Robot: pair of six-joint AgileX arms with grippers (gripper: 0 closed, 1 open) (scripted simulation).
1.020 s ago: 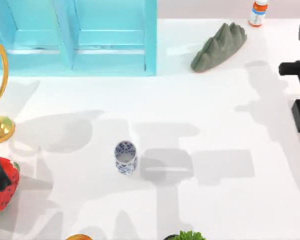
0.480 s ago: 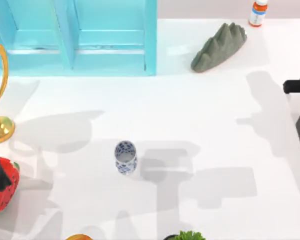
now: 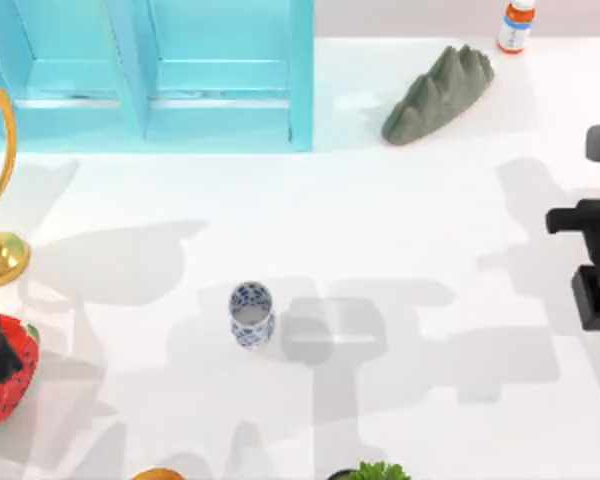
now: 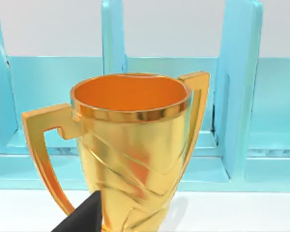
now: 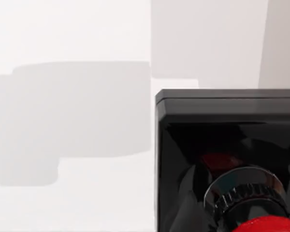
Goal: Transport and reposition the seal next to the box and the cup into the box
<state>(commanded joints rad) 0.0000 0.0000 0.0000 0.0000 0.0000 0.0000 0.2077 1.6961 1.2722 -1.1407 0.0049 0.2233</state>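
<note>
Seal, black block base with a red knob, sits close under my right wrist camera at the right edge of the white table; whether my right gripper grasps it I cannot tell. Left of centre, the cup stands upright and alone. At the far left is the turquoise box, the gold trophy before it, where my left arm is parked.
</note>
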